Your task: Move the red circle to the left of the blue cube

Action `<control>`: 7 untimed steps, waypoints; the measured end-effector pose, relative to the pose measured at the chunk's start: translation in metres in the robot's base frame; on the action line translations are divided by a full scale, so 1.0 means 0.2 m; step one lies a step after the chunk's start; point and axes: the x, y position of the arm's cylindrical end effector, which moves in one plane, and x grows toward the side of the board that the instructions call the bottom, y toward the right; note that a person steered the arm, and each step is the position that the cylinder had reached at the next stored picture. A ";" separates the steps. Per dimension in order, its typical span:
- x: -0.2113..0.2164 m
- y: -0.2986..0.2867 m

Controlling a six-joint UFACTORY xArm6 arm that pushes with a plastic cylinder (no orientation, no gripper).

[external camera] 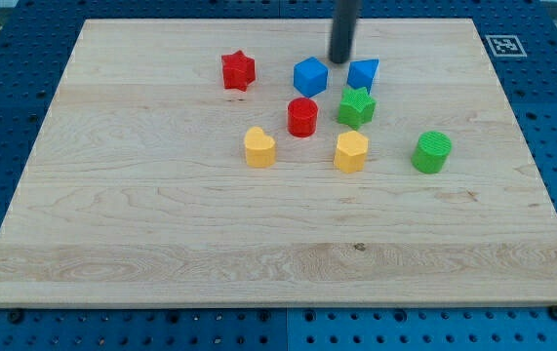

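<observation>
- The wooden worktop point(161, 214) fills most of the view, lying on a blue pegboard point(5, 88) with a marker tag point(505, 45) at its top right corner.
- The dark rod comes down from the view's top; the tip point(341, 61) sits between the blue cube point(310, 76) and a blue wedge-like block point(363, 73), near both.
- There is no claw on this arm, so no grip state can be told.
- A green star point(356, 106) lies just below the blue wedge.
- A green cylinder point(432, 152) stands apart at the right.
- The red circle point(302, 117) sits just below the blue cube, slightly to its left.
- A red star point(238, 70) lies left of the cube.
- A yellow heart point(259, 147) and a yellow hexagon point(351, 152) flank the red circle from below.
</observation>
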 end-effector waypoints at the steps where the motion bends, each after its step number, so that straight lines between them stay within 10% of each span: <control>1: -0.08 -0.45; 3: 0.09 -0.95; 7: 0.15 -0.75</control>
